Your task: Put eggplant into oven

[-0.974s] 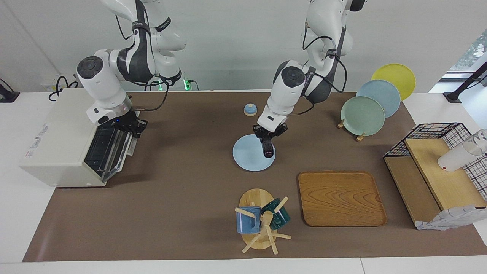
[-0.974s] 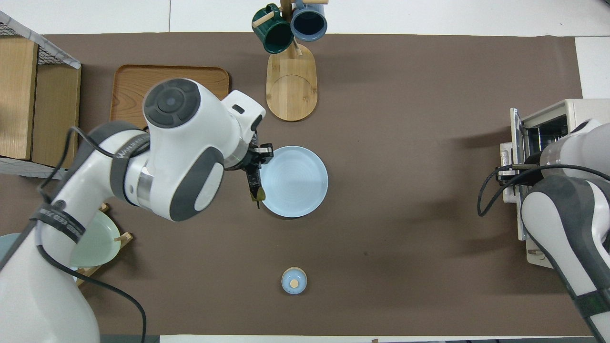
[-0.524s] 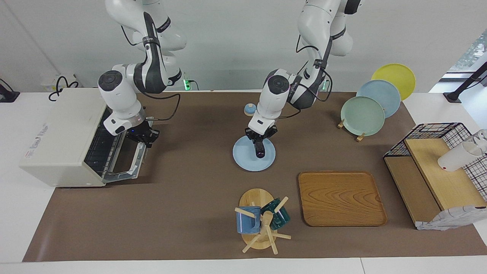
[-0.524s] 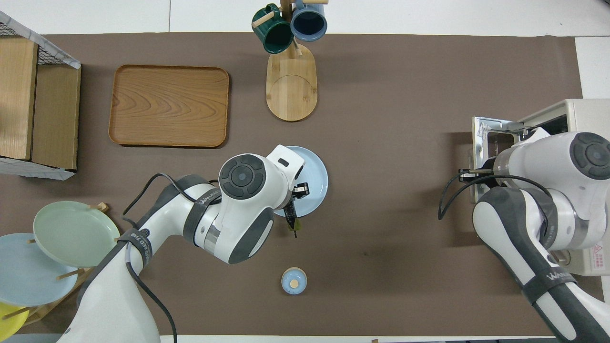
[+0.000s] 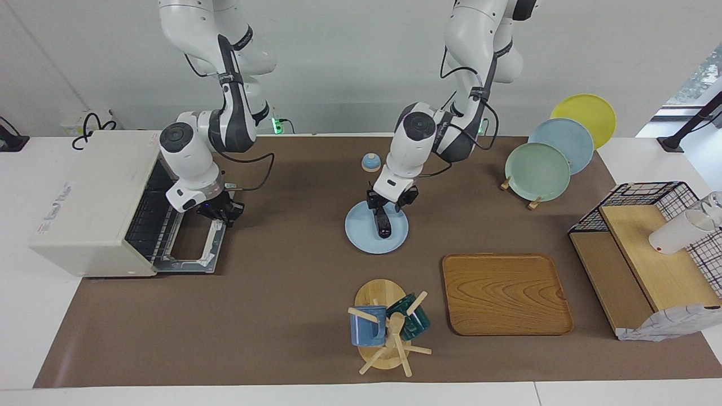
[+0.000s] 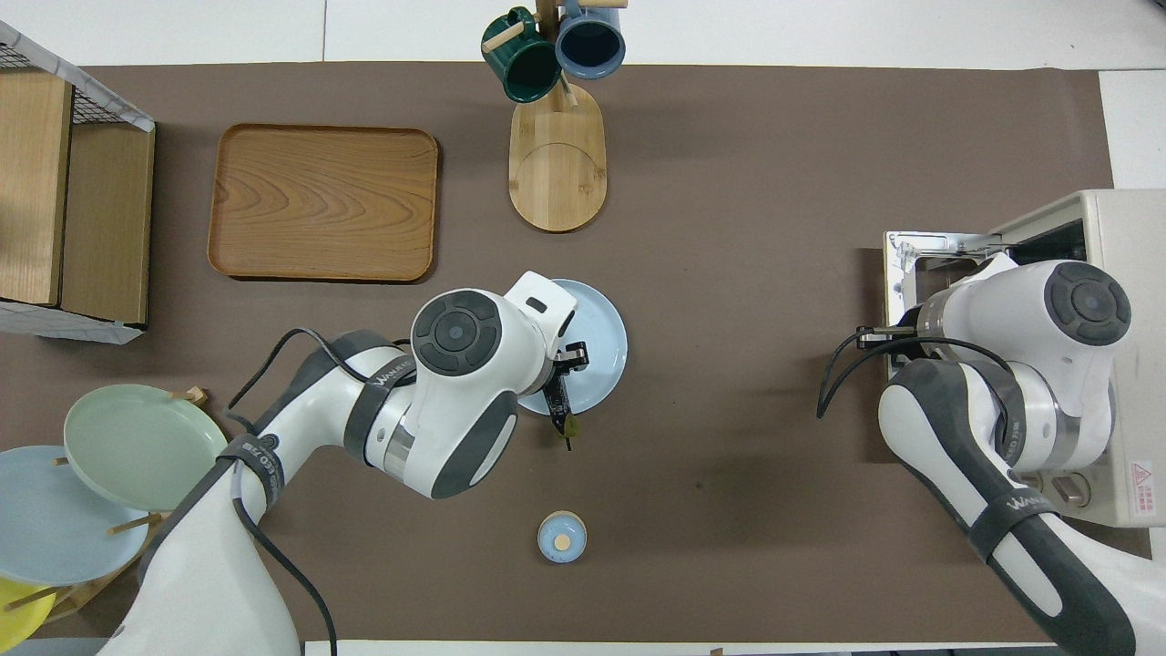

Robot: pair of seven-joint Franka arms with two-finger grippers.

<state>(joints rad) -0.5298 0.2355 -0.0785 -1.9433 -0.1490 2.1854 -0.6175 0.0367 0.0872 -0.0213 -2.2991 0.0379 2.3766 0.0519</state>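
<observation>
The dark purple eggplant (image 5: 383,224) lies on the light blue plate (image 5: 361,234) in the middle of the mat. In the overhead view only its green stem end (image 6: 567,425) pokes out past the plate's rim. My left gripper (image 5: 388,204) is low over the plate, at the eggplant's stem end. The off-white oven (image 5: 84,197) stands at the right arm's end of the table. Its glass door (image 5: 189,245) is folded down flat and the wire rack shows inside. My right gripper (image 5: 221,212) is shut and pressing on the door's outer edge.
A small blue bell (image 5: 370,162) sits nearer the robots than the plate. A mug rack (image 5: 386,327) and a wooden tray (image 5: 505,293) lie farther out. A stand of plates (image 5: 537,171) and a wire shelf (image 5: 648,248) are at the left arm's end.
The right gripper has pushed the oven door down from partly open to flat open. The left gripper brought the eggplant over the plate and lowered it until it lies there.
</observation>
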